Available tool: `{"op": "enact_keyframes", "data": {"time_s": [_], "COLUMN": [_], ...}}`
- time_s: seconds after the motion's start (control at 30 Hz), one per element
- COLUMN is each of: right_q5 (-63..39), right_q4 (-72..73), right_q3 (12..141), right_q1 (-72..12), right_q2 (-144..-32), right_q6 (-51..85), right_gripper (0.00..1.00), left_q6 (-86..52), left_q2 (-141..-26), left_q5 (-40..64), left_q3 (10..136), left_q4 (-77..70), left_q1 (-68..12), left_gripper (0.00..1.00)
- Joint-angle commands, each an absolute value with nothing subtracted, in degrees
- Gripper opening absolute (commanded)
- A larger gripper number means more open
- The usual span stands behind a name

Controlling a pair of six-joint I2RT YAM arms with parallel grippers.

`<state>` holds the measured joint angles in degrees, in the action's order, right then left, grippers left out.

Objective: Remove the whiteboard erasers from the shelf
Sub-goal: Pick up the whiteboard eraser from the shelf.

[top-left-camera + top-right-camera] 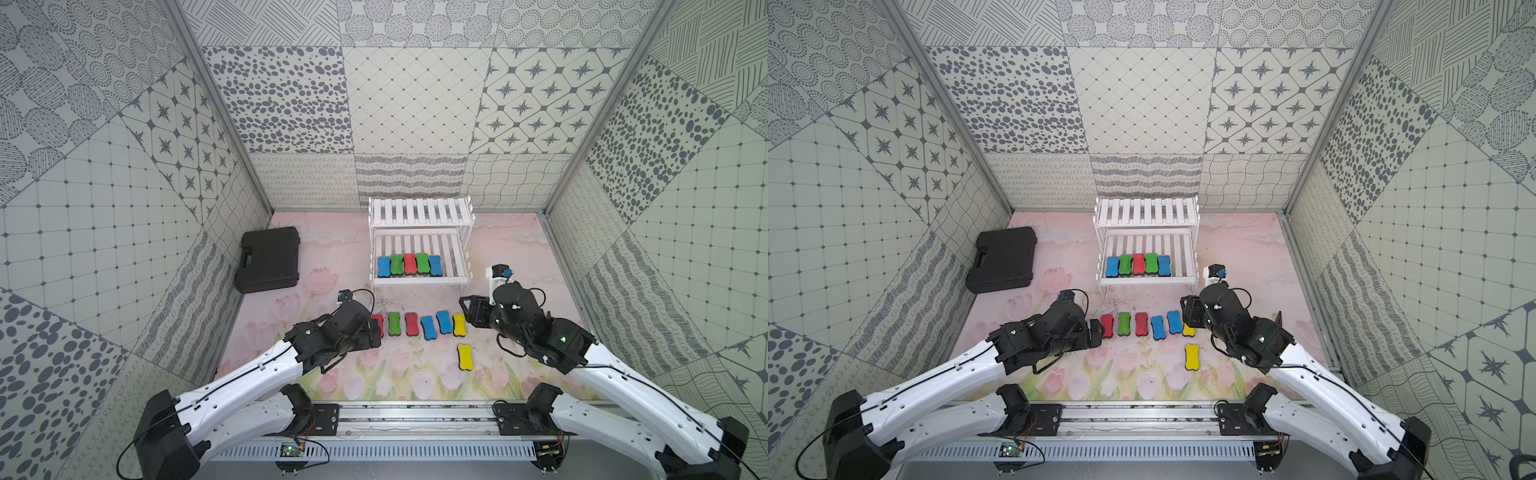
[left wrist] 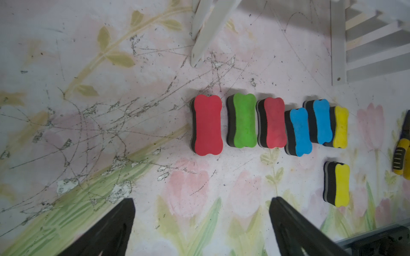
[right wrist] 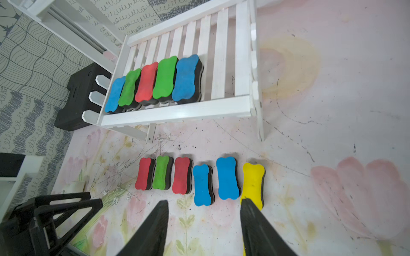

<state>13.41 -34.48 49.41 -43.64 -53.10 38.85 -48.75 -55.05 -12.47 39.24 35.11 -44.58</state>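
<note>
Right wrist: erasers [image 3: 146, 83] along shelf slats [image 3: 220, 55]

My flowered tabletop [image 1: 332, 249] carried the white shelf [image 1: 415, 279] at centre frame in both top views, with a black case [image 1: 269, 259] to its left. Five shelf erasers [image 1: 409, 264] sat side by side on its lower tier. Below, six tabletop erasers [image 1: 411, 324] lay in a row, and a lone yellow eraser [image 1: 465, 356] lay at their lower right.

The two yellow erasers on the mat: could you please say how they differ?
The row yellow eraser ends the six-eraser line, beside a blue eraser; the lone yellow eraser lies apart, farther from the shelf. In a top view the right arm covers part of the row one; the lone one shows whole. Both lie yellow-side up.
</note>
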Motion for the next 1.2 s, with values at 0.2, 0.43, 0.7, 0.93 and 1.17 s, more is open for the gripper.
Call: {"op": "enact_keyframes", "data": {"time_s": [0.2, 0.43, 0.7, 0.93, 1.17], "right_q5": [10.76, 10.44, 9.65, 8.80, 9.65], "right_q4": [-23.74, -19.81, -19.57, -19.55, -19.64], "right_q3": [61.28, 64.34, 67.39, 69.11, 67.78], "right_q1": [-40.27, -37.94, -36.13, -35.14, -34.41], "right_q2": [-72.10, -81.22, -85.63, -88.47, -89.99], "right_q6": [32.33, 33.47, 32.87, 32.61, 33.93], "right_gripper": [0.53, 0.54, 0.54, 0.53, 0.46], "left_q6": [-48.62, -49.18, -49.33, -49.22, -49.32], "left_q2": [-52.76, -49.28, -48.52, -48.60, -48.08], "left_q5": [-11.39, -12.59, -12.74, -12.83, -13.40], "left_q3": [38.67, 37.99, 37.53, 37.52, 37.35], "left_q4": [34.67, 37.91, 38.50, 38.26, 38.94], "left_q1": [-44.69, -44.73, -44.74, -44.74, -44.74], "left_gripper": [0.99, 0.99, 0.99, 0.99, 0.99]}}
